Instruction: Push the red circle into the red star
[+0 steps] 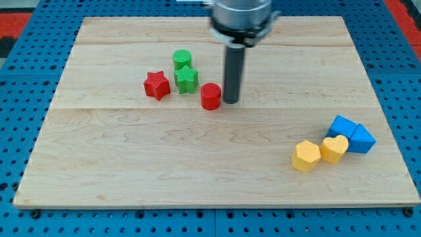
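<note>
The red circle (210, 96) stands on the wooden board a little left of centre. The red star (156, 85) lies to its left, with a gap between them. My tip (231, 101) rests on the board just right of the red circle, close to it or touching it. The rod rises from there to the arm at the view's top.
A green star (187, 79) sits between and slightly above the two red blocks, with a green circle (182, 59) right behind it. At the view's lower right lie a yellow hexagon (306, 156), a yellow heart (334, 149) and two blue blocks (352, 133).
</note>
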Tool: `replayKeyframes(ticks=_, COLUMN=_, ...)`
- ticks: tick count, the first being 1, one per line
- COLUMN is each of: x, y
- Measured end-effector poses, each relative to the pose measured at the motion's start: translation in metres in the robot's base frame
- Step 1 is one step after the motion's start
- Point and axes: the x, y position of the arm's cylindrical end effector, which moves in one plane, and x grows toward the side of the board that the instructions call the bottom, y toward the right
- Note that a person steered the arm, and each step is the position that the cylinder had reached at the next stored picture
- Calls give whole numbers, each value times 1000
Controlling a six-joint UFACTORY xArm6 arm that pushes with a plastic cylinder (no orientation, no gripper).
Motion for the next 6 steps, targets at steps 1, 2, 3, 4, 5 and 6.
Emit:
replayKeyframes(ticks=1, x=2, y=-49)
replayKeyframes(ticks=2, x=0, y=-56)
replayKeyframes(ticks=3, x=-5, y=-56)
replayKeyframes(ticks=4, x=-16, y=-56)
replayKeyframes(ticks=5, x=-30, y=-56)
replayKeyframes(ticks=6, x=-46, y=-56)
